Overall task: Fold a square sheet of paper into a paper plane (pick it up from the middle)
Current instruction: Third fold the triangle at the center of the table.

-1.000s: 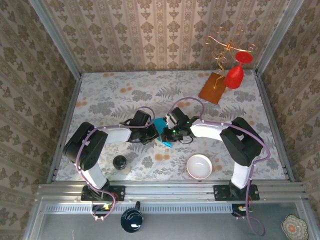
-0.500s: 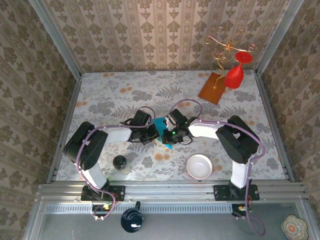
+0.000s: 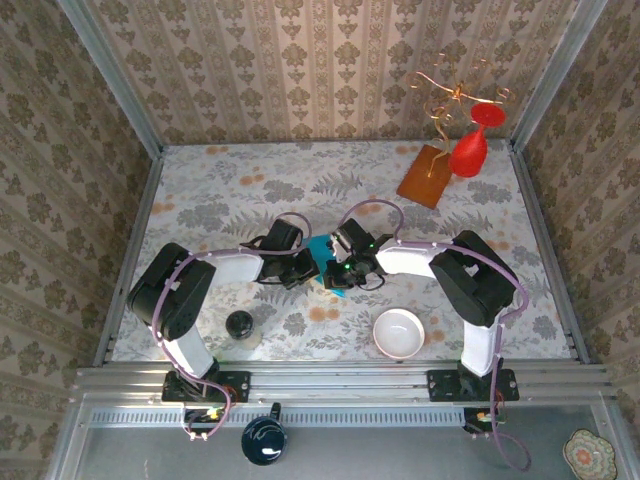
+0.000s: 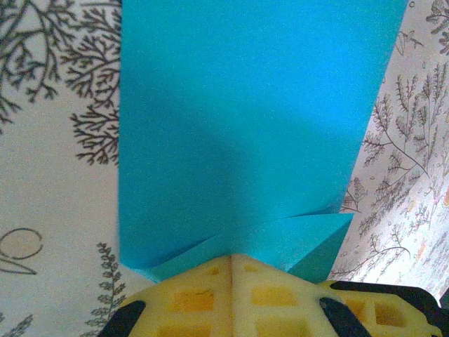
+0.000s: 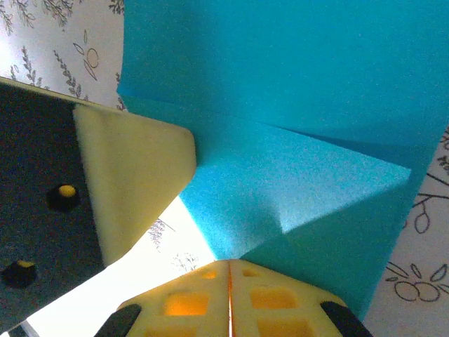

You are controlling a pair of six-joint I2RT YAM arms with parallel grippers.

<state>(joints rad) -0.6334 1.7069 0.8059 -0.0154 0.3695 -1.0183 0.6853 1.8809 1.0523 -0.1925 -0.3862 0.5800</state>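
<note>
From above: the left end effector point(image 3: 304, 268) and right end effector point(image 3: 336, 270) meet at the middle of the table point(image 3: 230, 200). The right arm has edged inward over the past second. The teal sheet of paper point(image 3: 321, 247) shows as a smaller patch between them than it did then, and its lower tip still shows below the right end effector. That suggests a fold is being closed, not a fresh grasp begun.

Left wrist: the yellow fingers point(image 4: 189, 298) are pressed together on the sheet's near edge, where a slim triangular flap lies doubled over. The rest of the sheet stretches away over the table.

Right wrist: its fingers point(image 5: 280, 298) are likewise shut on the paper, at the corner of a raised, creased flap. One pad of the left end effector stands just beside, at the sheet's left edge. The paper is creased but has no dart point yet, so the plane looks only part-made.
</note>
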